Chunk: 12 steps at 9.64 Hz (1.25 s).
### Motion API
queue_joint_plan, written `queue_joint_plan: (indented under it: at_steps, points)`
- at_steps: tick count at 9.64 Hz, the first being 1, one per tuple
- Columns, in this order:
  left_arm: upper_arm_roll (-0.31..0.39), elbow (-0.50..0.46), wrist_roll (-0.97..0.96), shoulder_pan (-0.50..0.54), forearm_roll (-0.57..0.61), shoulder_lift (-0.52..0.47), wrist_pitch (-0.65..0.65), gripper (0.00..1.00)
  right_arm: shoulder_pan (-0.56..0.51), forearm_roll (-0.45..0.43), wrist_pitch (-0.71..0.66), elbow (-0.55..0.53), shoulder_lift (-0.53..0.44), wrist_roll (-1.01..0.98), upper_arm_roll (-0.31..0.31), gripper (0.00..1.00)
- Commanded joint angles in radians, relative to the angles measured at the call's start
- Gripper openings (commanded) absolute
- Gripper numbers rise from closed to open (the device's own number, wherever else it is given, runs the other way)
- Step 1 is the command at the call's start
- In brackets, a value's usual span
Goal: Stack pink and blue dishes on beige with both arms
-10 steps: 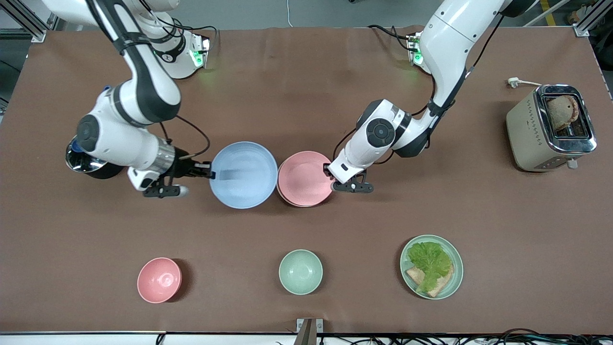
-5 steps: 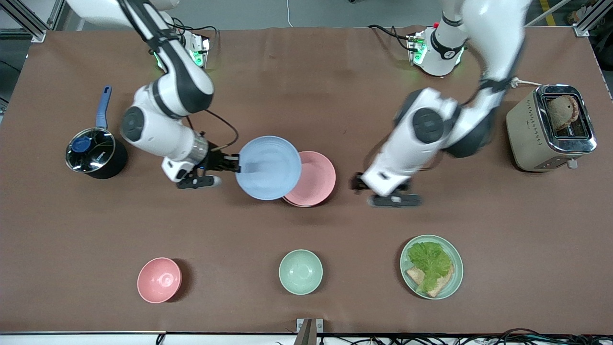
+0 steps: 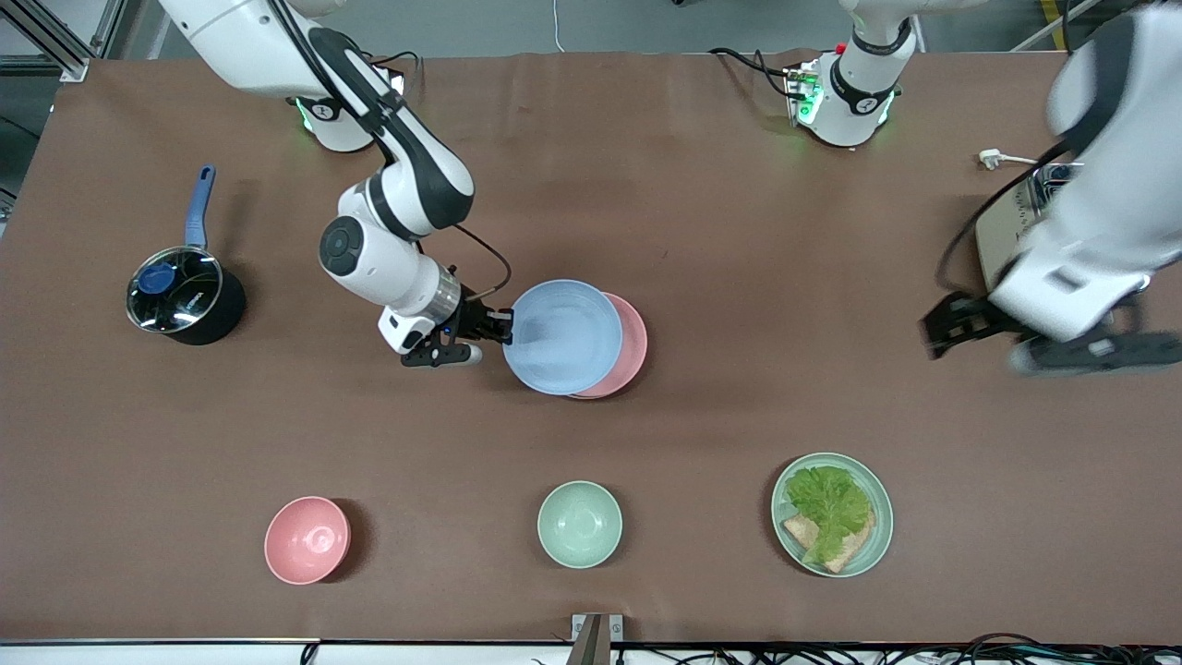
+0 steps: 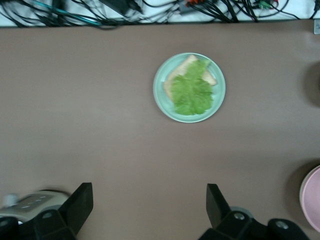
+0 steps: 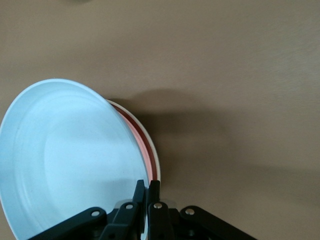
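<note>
Brown table before you, your right gripper (image 3: 503, 326) pinching the blue plate (image 3: 561, 336) by its rim, tilted over the pink plate (image 3: 632, 342) stacked on the beige plate (image 5: 156, 161), your left gripper (image 4: 150, 212) spread wide, empty, above the toaster (image 3: 1002, 231) end.

My table (image 3: 646, 185) is big and covered in a flat brown sheet with soft folds in it. Its top is evenly lit, with only soft shadows. Along the edge nearest the front camera runs a white strip (image 3: 157, 651) with black cables (image 3: 923, 654) bunched on it. Past the table's top edge I see grey floor (image 3: 609, 23) and silver metal frame bars (image 3: 42, 37) at the corners.
</note>
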Motion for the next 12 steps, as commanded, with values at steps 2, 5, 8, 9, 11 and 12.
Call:
queue_joint_plan:
  at_steps: [2, 5, 8, 9, 11, 12]
  points:
    - [0.009, -0.037, 0.161, 0.071, -0.060, -0.113, -0.133, 1.00, 0.049, 0.015, 0.082, -0.003, 0.046, 0.027, 0.001, 0.02]
    - [0.251, -0.156, 0.249, -0.072, -0.146, -0.229, -0.166, 1.00, 0.067, 0.015, 0.124, -0.006, 0.078, 0.027, 0.001, 0.04]
    - [0.255, -0.169, 0.240, -0.081, -0.145, -0.247, -0.206, 1.00, 0.055, 0.012, 0.121, -0.011, 0.078, 0.019, -0.002, 0.05]
    - [0.252, -0.168, 0.244, -0.080, -0.143, -0.245, -0.207, 1.00, 0.055, 0.009, 0.121, -0.011, 0.079, 0.019, -0.003, 0.05]
    - [0.249, -0.166, 0.240, -0.083, -0.143, -0.247, -0.207, 1.00, 0.055, 0.007, 0.121, -0.015, 0.087, 0.019, -0.003, 0.08]
    - [0.249, -0.166, 0.246, -0.081, -0.145, -0.248, -0.210, 1.00, 0.054, 0.007, 0.121, -0.015, 0.089, 0.019, -0.003, 0.08]
